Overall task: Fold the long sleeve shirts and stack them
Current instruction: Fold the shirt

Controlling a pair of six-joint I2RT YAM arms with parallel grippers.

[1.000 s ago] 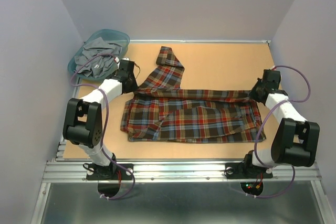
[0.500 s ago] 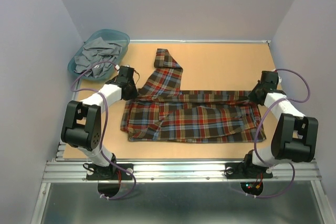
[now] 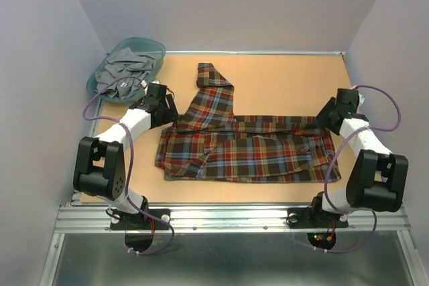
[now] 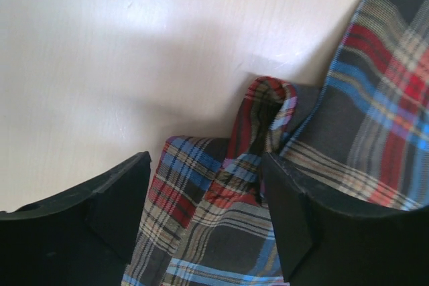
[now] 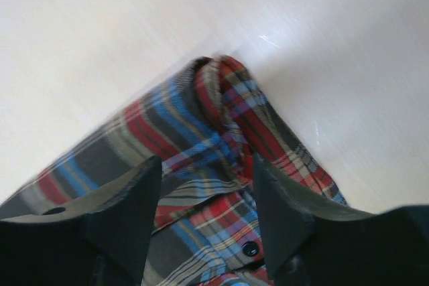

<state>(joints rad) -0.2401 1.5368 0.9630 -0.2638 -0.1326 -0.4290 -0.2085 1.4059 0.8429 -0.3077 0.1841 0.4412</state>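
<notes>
One long sleeve shirt (image 3: 248,151), in red, navy and brown plaid, lies folded lengthwise across the middle of the table, with a sleeve (image 3: 213,88) running up toward the back. My left gripper (image 3: 167,113) hovers at the shirt's upper left corner. In the left wrist view it (image 4: 204,199) is open, and a slack fold of plaid (image 4: 265,108) lies between the fingers (image 4: 117,199). My right gripper (image 3: 326,117) is at the upper right corner. It (image 5: 204,195) is open too, over a buttoned plaid edge (image 5: 221,98).
A teal plastic basket (image 3: 151,48) holding crumpled grey cloth (image 3: 120,72) stands at the back left corner, just behind my left arm. Bare tan tabletop (image 3: 288,78) stretches behind the shirt up to the back wall.
Both grippers have gone from shut to open and let go of the shirt's upper edge, which now rests on the table. The arms have barely shifted.
</notes>
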